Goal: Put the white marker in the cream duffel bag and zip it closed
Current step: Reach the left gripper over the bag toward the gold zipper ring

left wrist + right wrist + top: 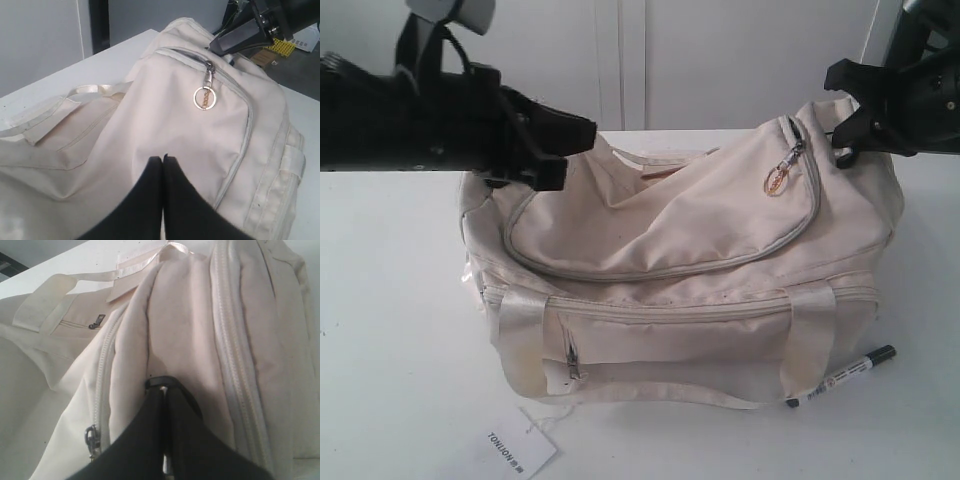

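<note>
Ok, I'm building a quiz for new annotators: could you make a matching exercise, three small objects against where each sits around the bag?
Things:
1. marker
2. paper tag
3. ring pull

Places, as seen in the exterior view:
A. hanging high on the bag, near its right end
B. lying on the table by the bag's front right corner
C. lying on the table by the bag's front left corner

Pairs: 1-B; 2-C; 3-A

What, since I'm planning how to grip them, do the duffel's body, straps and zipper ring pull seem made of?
The cream duffel bag looks like soft woven cloth, matte, slumping in loose folds. Its straps seem satin-like ribbon, given their glossier sheen. The ring pull is probably metal: gold-toned with a bright glint.
</note>
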{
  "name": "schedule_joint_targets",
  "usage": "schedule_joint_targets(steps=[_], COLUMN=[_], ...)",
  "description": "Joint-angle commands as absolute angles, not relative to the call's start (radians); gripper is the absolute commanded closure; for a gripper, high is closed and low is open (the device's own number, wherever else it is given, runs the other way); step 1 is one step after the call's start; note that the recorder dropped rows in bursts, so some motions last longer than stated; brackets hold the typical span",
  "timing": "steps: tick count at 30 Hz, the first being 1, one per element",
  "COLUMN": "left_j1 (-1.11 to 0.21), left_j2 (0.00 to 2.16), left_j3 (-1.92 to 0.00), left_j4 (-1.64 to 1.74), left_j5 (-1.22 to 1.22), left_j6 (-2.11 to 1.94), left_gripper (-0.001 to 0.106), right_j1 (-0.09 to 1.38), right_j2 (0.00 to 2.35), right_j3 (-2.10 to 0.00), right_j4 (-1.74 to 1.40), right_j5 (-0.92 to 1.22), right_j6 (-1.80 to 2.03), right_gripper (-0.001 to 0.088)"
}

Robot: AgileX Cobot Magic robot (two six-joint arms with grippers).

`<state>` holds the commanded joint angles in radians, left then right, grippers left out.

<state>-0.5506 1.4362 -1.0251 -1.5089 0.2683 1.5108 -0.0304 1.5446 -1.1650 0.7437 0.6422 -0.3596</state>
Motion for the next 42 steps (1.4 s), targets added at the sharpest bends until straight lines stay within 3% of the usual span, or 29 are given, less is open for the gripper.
schedule_joint_targets(steps=[21, 31, 34, 39, 42], left_j1=[-0.758, -0.782, -0.782, -0.782, -0.782], left_j2=[1.729, 1.822, 1.838, 1.866, 1.890], left_j3=[-1.284, -1.370, -1.384, -1.398, -1.411], left_j4=[-1.509, -1.509, -1.509, -1.509, -1.511], left_j5=[0.169, 0.184, 0.186, 0.215, 0.217], left_j6=[1.665, 1.735, 1.735, 1.761, 1.761], left_gripper=[0.105, 0.105, 0.096, 0.069, 0.061], right_j1=[-0.030, -0.030, -0.030, -0.030, -0.030], right_j2=[1.545, 1.545, 1.545, 1.545, 1.545], right_j3=[-1.165, -1.165, -1.165, -1.165, -1.165], right_j4=[0.744, 0.744, 0.744, 0.744, 0.744], right_j5=[0.642, 0.642, 0.642, 0.642, 0.642], right_j6=[-0.360, -0.360, -0.360, -0.360, -0.360], right_gripper=[0.0868, 0.0868, 0.0868, 0.0868, 0.0868])
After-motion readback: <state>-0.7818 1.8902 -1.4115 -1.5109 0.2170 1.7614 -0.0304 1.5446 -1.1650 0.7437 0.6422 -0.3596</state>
